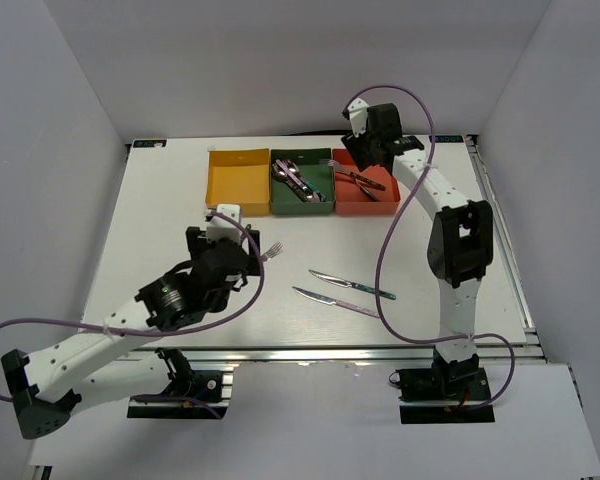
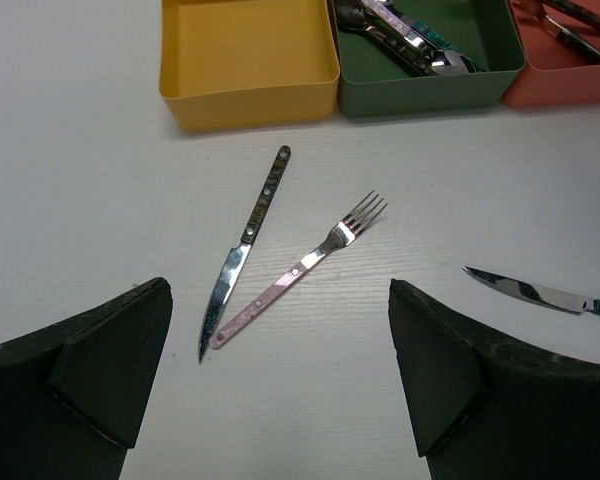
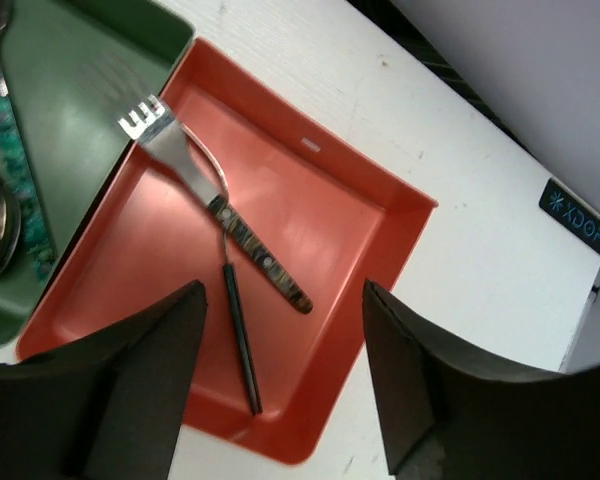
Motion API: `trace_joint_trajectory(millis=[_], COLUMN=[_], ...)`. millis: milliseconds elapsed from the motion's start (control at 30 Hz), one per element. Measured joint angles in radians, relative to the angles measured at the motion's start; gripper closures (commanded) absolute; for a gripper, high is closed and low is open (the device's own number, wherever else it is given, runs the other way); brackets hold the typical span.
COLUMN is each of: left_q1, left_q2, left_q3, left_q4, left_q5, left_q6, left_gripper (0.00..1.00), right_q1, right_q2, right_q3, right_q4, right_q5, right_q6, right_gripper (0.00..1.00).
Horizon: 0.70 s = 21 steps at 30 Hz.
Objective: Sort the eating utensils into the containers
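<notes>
End effector of left arm (image 2: 278, 300) wide open, empty, over pink-handled fork (image 2: 300, 270), lying diagonal on worktop (image 2: 80, 200), tines toward green bin (image 2: 420, 90), end effector of right arm (image 3: 282, 290) partly open, empty, over red bin (image 3: 310, 220).

dark-handled knife (image 2: 245, 250) and pink-handled fork (image 2: 300, 270) lie in a v on the tabletop (image 2: 70, 200), left hand (image 2: 278, 300) spread wide.

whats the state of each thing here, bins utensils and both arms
yellow bin, empty
green bin, holds several utensils
red bin, holds a fork and another utensil
left end effector, open, empty
right end effector, open, empty
pink-handled fork, flat on table
dark-handled knife, flat on table beside that fork
two other knives, flat on table
</notes>
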Motion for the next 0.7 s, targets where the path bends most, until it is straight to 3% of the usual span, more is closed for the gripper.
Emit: trace_joint_trajectory(millis=[67,167,300,367,700], left_q1=[0.000,0.000,0.000,0.000,0.000], left_q2=[0.054,0.077,0.030,-0.003,-0.047], left_q3=[0.020,0.019,0.007,-0.001,-0.026], left_q4=[0.005,0.004,0.006,0.005,0.005], left_q5=[-0.002,0.010,0.015,0.016,0.044], left_q6=[-0.006,-0.007,-0.005,-0.002,0.016], left_gripper=[0.02,0.02,0.02,0.02,0.02], right_q1=[0.000,0.000,0.002,0.002,0.003], right_q2=[-0.042,-0.047,0.016,0.052,0.161], right_q3=[-0.048,-0.031,0.014,0.014,0.001], right_q4=[0.016,0.018,0.029,0.029,0.034], right_q5=[-0.024,-0.065,-0.115,-0.136,-0.211], right_q6=[0.017,0.017,0.002,-0.018,-0.107], right_gripper=[0.42,0.42,0.44,0.50,0.50])
